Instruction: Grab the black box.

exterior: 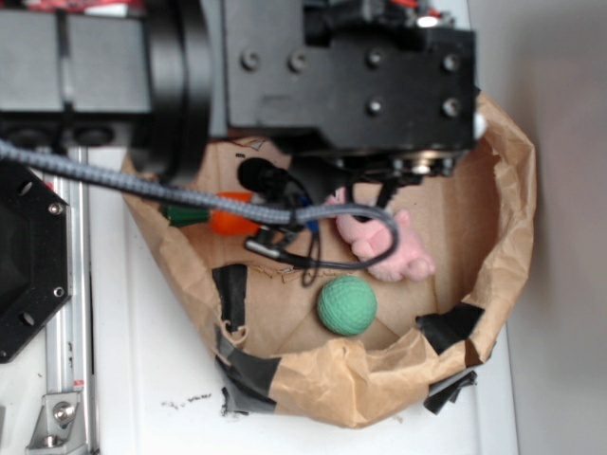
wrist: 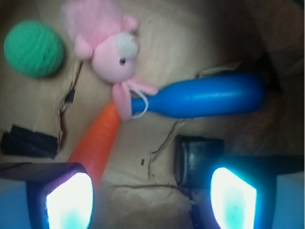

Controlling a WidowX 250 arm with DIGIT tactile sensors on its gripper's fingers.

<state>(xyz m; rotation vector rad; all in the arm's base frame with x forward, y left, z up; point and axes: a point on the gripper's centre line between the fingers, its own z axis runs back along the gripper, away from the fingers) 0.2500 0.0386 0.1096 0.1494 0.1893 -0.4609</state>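
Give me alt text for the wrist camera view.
The open gripper hovers over a paper-lined bin, with the black box beside one of the fingers. Beyond lie a blue pin, orange carrot, pink plush and green ball.

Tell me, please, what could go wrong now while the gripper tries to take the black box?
1. In the wrist view the black box sits right against one finger of the open gripper, not centred; closing may push it aside.
2. The orange carrot reaches toward the other finger, so it might get pinched instead.
3. The blue pin and pink plush lie close by and could be knocked.
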